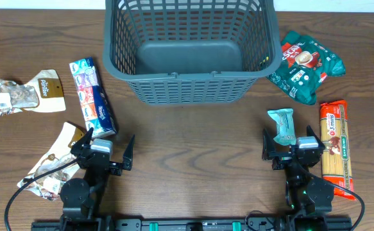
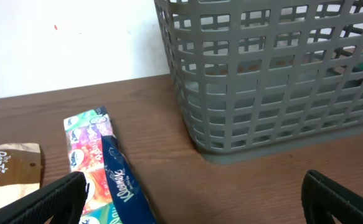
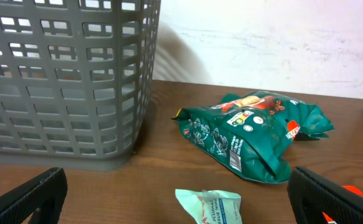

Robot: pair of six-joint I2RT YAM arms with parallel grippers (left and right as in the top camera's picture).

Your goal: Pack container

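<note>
Nearest: left gripper (image 1: 105, 144), right gripper (image 1: 289, 142) at near table (image 1: 187, 160) edge, jaws spread wide, holding nothing. Empty basket (image 1: 187, 78) far edge, centre. I'd lower right onto packet (image 1: 281, 125) between its jaws, pinch mid-body, clear rim.

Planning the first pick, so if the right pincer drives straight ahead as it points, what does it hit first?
Probably nothing close by, as it would pass over the small pale teal packet lying just ahead of the open right pincer; the green bag sits farther back. Height is hard to judge.
</note>
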